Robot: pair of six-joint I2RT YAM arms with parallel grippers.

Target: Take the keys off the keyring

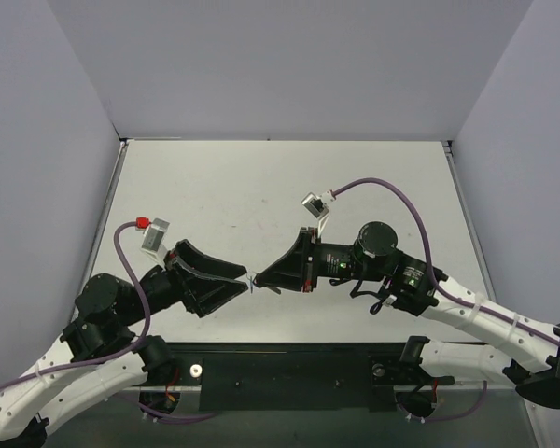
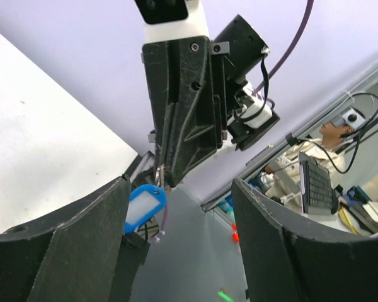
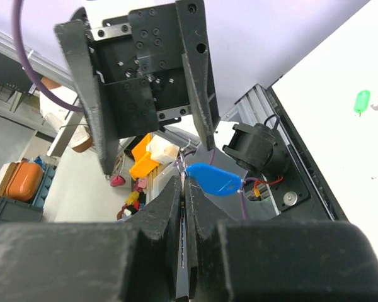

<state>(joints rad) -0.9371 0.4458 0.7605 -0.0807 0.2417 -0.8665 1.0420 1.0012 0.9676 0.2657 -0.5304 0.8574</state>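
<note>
Mid-separation. The right end effector (image 3: 183,184) is clenched on the metal end of the small bright blue oval plastic keyring (image 3: 214,179), above the white counter (image 1: 261,187), 7 o'clock of centre. The left end effector (image 2: 179,189) gapes around it. Next, presumably: pinch the ring and work it off. Keyring's long axis runs 10-to-4 o'clock in the right wrist view.

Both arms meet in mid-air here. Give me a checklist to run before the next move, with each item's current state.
1. Right gripper shut, with the keyring hanging at its tip: ok.
2. Left gripper gripping something to pull against: not ok. It is open, with its fingers either side of the keyring.
3. Key located: cannot tell. Nothing shows clearly at the fingertips.
4. Green tag out of the way: ok. It lies apart on the table.
</note>
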